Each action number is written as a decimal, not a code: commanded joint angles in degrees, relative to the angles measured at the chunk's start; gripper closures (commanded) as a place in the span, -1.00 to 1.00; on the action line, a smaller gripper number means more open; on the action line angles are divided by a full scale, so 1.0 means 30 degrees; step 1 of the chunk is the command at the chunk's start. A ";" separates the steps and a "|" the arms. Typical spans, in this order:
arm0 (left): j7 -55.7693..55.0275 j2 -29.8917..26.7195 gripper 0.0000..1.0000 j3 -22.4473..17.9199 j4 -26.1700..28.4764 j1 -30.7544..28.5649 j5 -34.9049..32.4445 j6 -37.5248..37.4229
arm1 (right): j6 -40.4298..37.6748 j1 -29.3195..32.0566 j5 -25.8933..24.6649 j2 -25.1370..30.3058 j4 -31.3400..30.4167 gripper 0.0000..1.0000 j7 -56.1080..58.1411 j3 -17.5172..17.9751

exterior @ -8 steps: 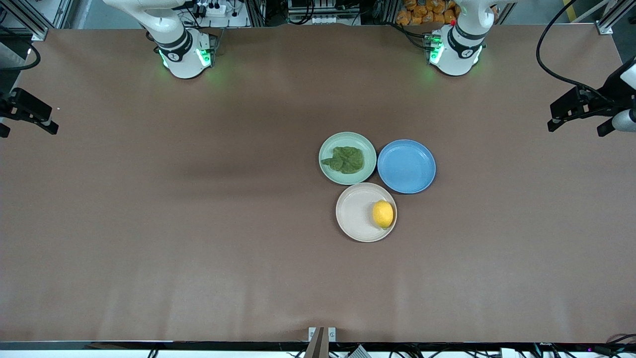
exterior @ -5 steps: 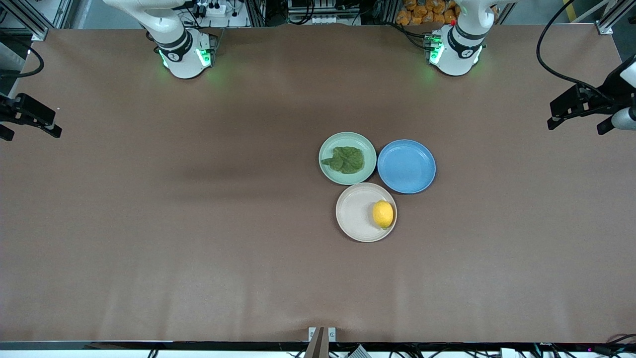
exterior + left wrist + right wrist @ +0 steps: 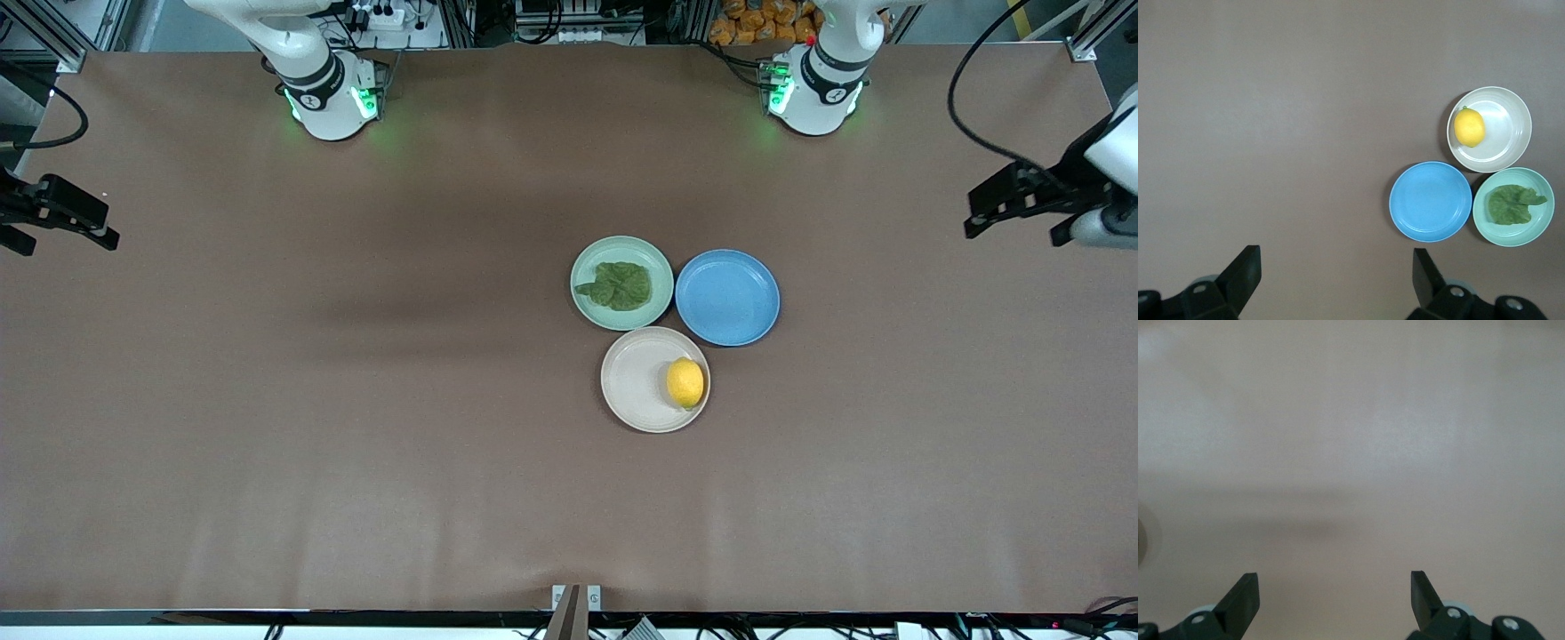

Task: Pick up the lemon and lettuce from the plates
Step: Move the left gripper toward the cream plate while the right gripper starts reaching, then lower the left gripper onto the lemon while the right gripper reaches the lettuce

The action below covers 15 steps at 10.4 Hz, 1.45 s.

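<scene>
Left tool's approach just begun: both tools, left (image 3: pixel 1013 203) and right (image 3: pixel 67 216), hang wide open over the tabletop's (image 3: pixel 356 400) ends, well apart from the lemon (image 3: pixel 685 383) on the beige plate (image 3: pixel 633 380) and the lettuce (image 3: pixel 619 285) on the mint plate (image 3: pixel 622 249); each must still travel centreward and descend.

White rounded arm bases with green-lit rings, black bands, black claws, black looping cables

lettuce (image 3: pixel 619 285) on plate A (image 3: pixel 594 262) | lemon (image 3: pixel 685 383) on plate B (image 3: pixel 629 382), nearer the front camera, touching A | plate C (image 3: pixel 727 298) beside A, toward left arm's end
</scene>
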<state>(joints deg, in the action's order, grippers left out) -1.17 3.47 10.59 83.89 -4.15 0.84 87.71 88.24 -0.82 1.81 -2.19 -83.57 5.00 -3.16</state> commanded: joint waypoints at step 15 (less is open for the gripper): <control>-0.9945 1.1319 -1.00 0.0717 -0.0395 0.6682 -0.2122 1.0979 | 0.6519 -1.2458 0.0510 -0.1781 -0.3866 -0.97 -1.9698 0.3076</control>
<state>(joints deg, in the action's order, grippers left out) -27.06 34.54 13.48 84.17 13.82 -3.16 117.89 102.71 -34.33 3.80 -5.65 -92.29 -47.98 6.53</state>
